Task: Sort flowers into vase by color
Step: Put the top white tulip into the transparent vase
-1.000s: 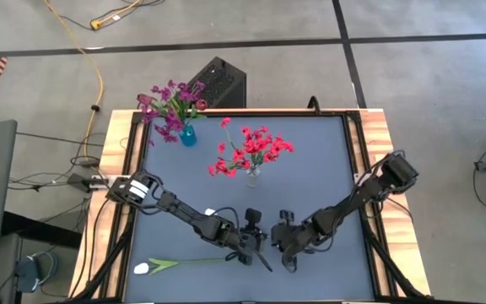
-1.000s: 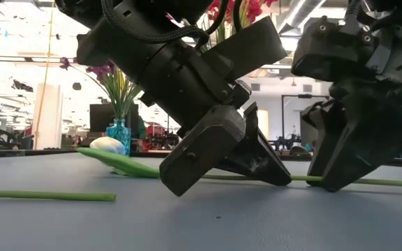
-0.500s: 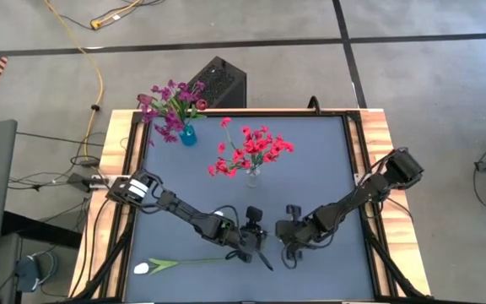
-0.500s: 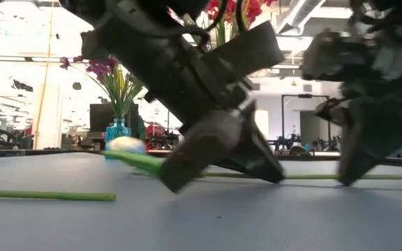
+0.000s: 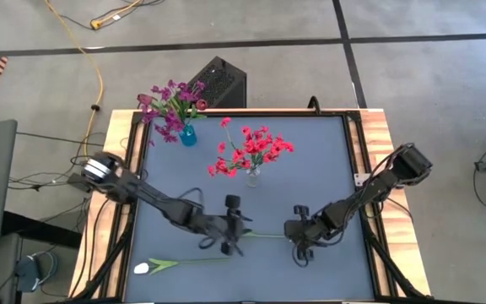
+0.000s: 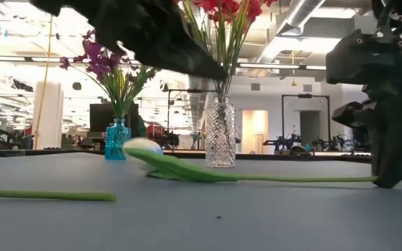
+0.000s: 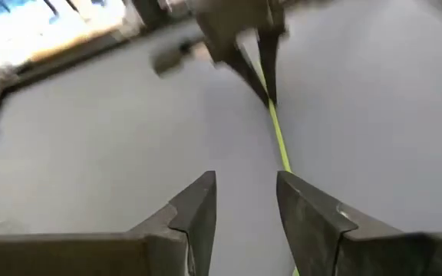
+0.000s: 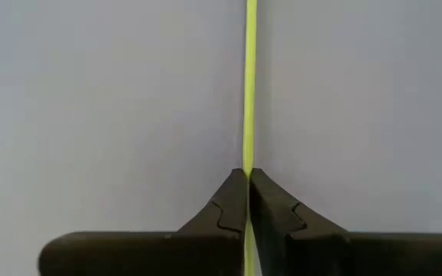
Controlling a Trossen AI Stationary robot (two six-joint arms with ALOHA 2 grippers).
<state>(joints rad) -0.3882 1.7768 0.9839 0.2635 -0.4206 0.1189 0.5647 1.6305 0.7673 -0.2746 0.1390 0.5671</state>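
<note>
The right gripper was clamped on the green stem of a white flower lying on the table; the left gripper, fingers parted, hovered just beside that stem.

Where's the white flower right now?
In the high view the white flower lies near the middle of the table, its stem in the right gripper, bloom hidden under the left arm.
</note>
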